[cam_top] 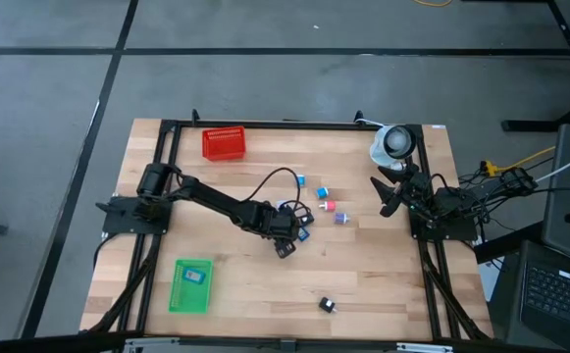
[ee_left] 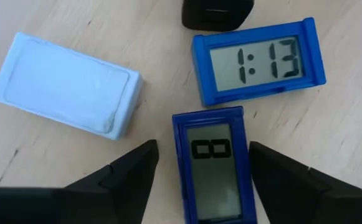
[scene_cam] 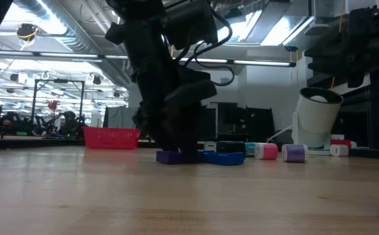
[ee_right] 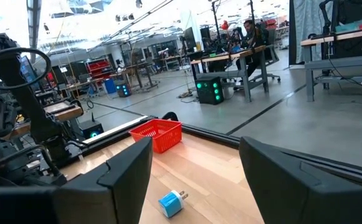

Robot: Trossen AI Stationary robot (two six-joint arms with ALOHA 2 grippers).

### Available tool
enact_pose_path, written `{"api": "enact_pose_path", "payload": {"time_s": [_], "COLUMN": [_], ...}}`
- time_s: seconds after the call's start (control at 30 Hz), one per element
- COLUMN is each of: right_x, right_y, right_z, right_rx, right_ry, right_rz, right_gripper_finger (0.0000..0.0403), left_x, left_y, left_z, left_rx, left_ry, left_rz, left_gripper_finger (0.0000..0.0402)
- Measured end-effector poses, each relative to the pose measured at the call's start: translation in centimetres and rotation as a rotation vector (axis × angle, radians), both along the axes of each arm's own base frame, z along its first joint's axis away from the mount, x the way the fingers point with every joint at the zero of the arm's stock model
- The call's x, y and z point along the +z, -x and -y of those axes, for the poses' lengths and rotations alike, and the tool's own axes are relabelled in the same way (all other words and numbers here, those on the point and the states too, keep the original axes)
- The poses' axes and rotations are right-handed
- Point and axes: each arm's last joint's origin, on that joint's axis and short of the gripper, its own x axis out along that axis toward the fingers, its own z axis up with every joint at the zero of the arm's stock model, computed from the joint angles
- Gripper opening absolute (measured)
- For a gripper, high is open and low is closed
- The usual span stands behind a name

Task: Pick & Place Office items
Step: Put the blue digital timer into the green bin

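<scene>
Pale wood table [cam_top: 383,284], grey floor around; workshop benches beyond. Left gripper [ee_left: 202,177] low at table centre, fingers [ee_left: 128,171] spread either side of a small blue clock [ee_left: 215,165] reading "8", not touching. Second blue clock [ee_left: 258,59] beside it reads "1:13". Pale blue-white block [ee_left: 65,84] nearby. Right gripper [ee_right: 196,180] spread, idle at right edge.
</scene>
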Motion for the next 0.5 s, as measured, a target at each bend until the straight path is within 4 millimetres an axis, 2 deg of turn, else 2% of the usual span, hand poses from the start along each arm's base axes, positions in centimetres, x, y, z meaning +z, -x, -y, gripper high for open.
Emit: {"api": "enact_pose_path", "payload": {"time_s": [0.27,0.4,0.5], "right_x": [0.0,0.0,0.0], "right_y": [0.0,0.0,0.0], "right_z": [0.0,0.0,0.0], "right_rx": [0.000,0.000,0.000], "right_ry": [-0.001,-0.001,-0.002], "right_rz": [0.000,0.000,0.001], "right_gripper_finger": [0.0247,0.0247,0.0247], "left_x": [-0.2,-0.1,0.8], "left_y": [0.4,0.4,0.5], "left_z": [0.3,0.7,0.9], "left_rx": [-0.024,-0.053,-0.102], "left_ry": [-0.052,-0.063,-0.057], "left_rz": [-0.032,-0.033,-0.009], "left_gripper_finger": [0.0144,0.0144,0.0144]}}
